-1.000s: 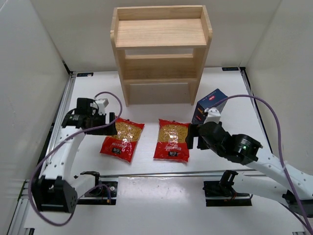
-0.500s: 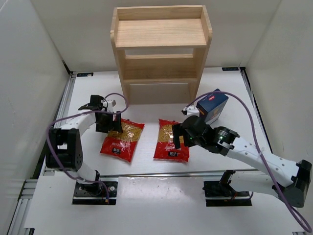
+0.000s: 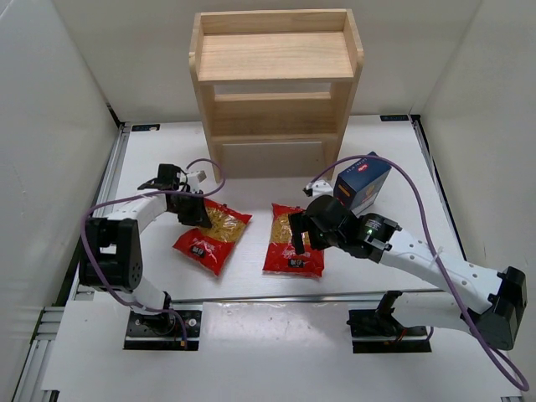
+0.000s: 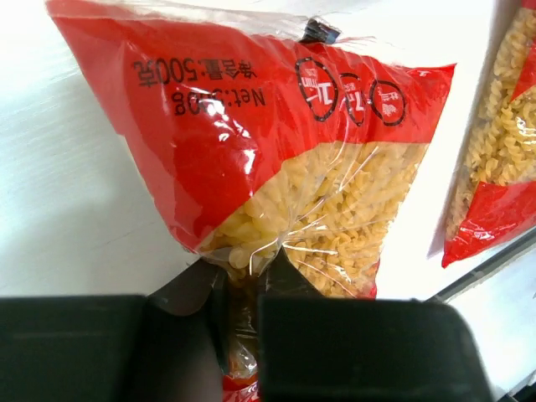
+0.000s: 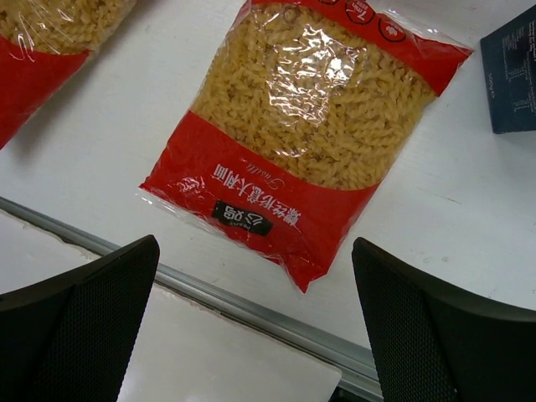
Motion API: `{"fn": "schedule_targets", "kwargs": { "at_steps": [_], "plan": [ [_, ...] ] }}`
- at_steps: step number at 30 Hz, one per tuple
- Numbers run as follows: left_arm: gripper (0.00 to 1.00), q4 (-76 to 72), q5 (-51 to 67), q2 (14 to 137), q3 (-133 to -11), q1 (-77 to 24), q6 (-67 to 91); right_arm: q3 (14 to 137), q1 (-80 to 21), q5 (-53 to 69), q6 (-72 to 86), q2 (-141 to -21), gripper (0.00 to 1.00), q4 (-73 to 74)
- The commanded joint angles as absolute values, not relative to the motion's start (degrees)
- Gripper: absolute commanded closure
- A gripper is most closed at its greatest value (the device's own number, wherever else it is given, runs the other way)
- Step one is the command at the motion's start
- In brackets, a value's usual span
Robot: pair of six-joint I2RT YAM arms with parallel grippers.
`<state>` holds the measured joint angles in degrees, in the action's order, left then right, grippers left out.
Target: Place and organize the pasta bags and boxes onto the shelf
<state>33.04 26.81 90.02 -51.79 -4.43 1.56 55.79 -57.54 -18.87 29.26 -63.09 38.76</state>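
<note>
Two red bags of yellow pasta lie on the white table in front of the wooden shelf [image 3: 276,84]. My left gripper [image 3: 194,213] is shut on the left side of the left bag [image 3: 208,236]. In the left wrist view the clear film of this bag [image 4: 276,159] is bunched between my fingers [image 4: 193,335]. My right gripper [image 3: 299,234] hovers open over the right bag [image 3: 295,239]. That bag [image 5: 301,126] lies flat beyond my wide-apart fingers [image 5: 75,327]. The dark blue pasta box [image 3: 362,182] stands right of the shelf's foot.
A metal rail [image 3: 276,295] runs along the table's near edge, just below the bags. White walls close in on both sides. The shelf's three tiers hold nothing. The second bag [image 4: 502,167] shows at the right edge of the left wrist view.
My left gripper has shut on the left bag's left side, and the bag has bunched and shifted slightly. My right arm has swung left, over the right bag, still open.
</note>
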Motion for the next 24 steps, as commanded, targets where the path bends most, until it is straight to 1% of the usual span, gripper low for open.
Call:
{"fn": "schedule_targets", "kwargs": {
  "at_steps": [1, 4, 9, 15, 24],
  "plan": [
    [0.89, 34.54, 27.69, 90.62, -50.27, -5.54, 0.0, 58.71, -57.39, -18.11, 27.77, -63.28, 0.0, 37.18],
    [0.89, 35.76, 28.39, 87.2, -51.5, -5.54, 0.0, 59.23, -57.39, -18.63, 29.0, -63.28, 0.0, 37.7],
    [0.89, 39.54, 33.74, 79.73, -55.97, -6.15, 0.0, 59.24, -57.39, -19.68, 29.53, -63.28, 0.0, 37.71],
    [0.89, 44.82, 37.96, 77.61, -59.77, -8.87, 0.0, 60.38, -57.39, -20.82, 29.53, -63.81, 0.0, 38.23],
    [0.89, 45.88, 38.58, 74.45, -63.98, -13.27, 0.0, 60.39, -57.39, -22.84, 31.81, -63.64, 0.0, 38.76]
  ]
}}
